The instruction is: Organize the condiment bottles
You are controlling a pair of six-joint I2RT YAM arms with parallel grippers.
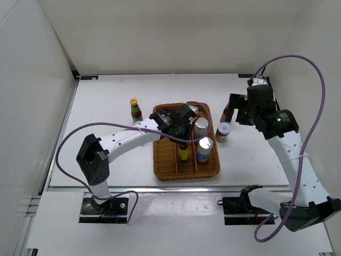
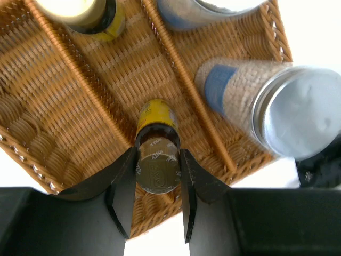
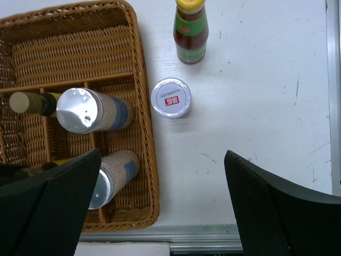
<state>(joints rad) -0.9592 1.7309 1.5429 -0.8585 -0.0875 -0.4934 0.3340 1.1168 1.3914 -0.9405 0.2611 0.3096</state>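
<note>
My left gripper [image 1: 178, 124] [image 2: 158, 160] is shut on the cap of a small brown yellow-labelled bottle [image 2: 157, 121], held upright in the middle compartment of the wicker tray [image 1: 160, 160]. A second small brown bottle [image 1: 184, 152] stands farther back in that compartment. Two silver-topped cylinders [image 1: 201, 126] [image 1: 204, 146] stand in the right compartment. On the table are two green-labelled yellow-capped bottles and a white-lidded jar [image 1: 223, 132] [image 3: 171, 98]. My right gripper [image 1: 238, 109] [image 3: 162, 154] hangs open above the table right of the tray, holding nothing.
White walls enclose the table on the left, back and right. The tray's left compartment [image 1: 165, 154] holds nothing. A purple cable [image 1: 298, 64] loops above the right arm. The table's front edge [image 3: 213, 232] runs just below the tray.
</note>
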